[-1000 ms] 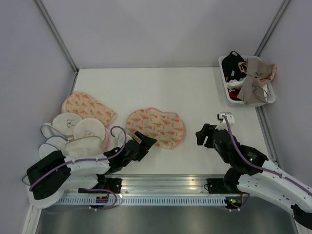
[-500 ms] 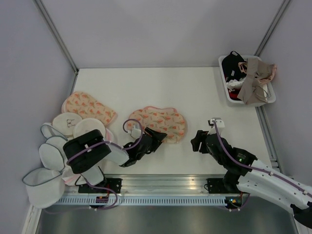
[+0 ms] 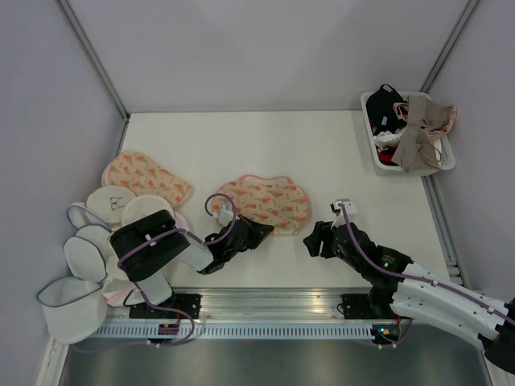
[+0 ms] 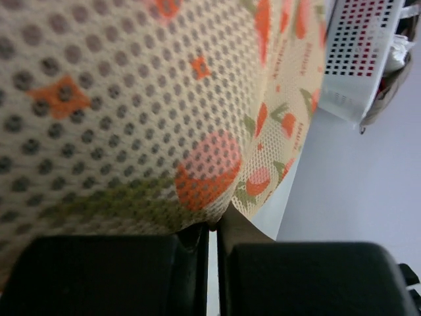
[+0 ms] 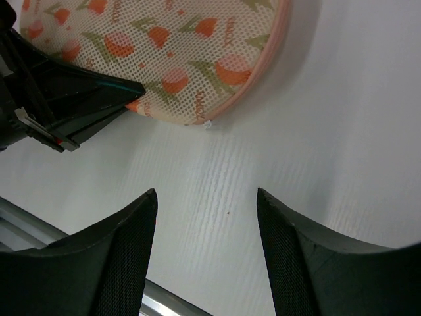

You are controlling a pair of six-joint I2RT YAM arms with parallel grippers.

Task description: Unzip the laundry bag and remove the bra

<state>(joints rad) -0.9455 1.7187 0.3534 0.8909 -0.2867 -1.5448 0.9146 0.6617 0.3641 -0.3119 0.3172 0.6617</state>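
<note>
Laundry bag [image 3: 273,199]: lies flat near the middle of the table [image 3: 241,137], between the two arms and closer to the near edge. No opening shows along the pink trim.
Left gripper [image 3: 254,232]: at the middle of the bag's near edge. In the left wrist view the fingers are pressed together, with the printed mesh pinched between them.
Right gripper [image 5: 205,195]: fingers spread wide and holding nothing. It hovers over bare table just beside the bag's near-right rim, not touching it.
Bra: not visible in any view. Judged to be inside the closed bag, since nothing pink and black lies out on the table.
Zip pull: not made out. There is a small pale speck on the rim in the right wrist view, too small to name.
Step in hand: bracing the bag, judged. The left arm anchors one edge so the right can work the zip.
Next move calls for: the right arm to find the pull along the trim, close on it and draw it round the rim while the left grip holds.
Nearby, not the target: a second printed pouch [image 3: 145,177] and white mesh pouches [image 3: 121,213] at the left, and a basket [image 3: 445,163] of garments at the far right.
</note>
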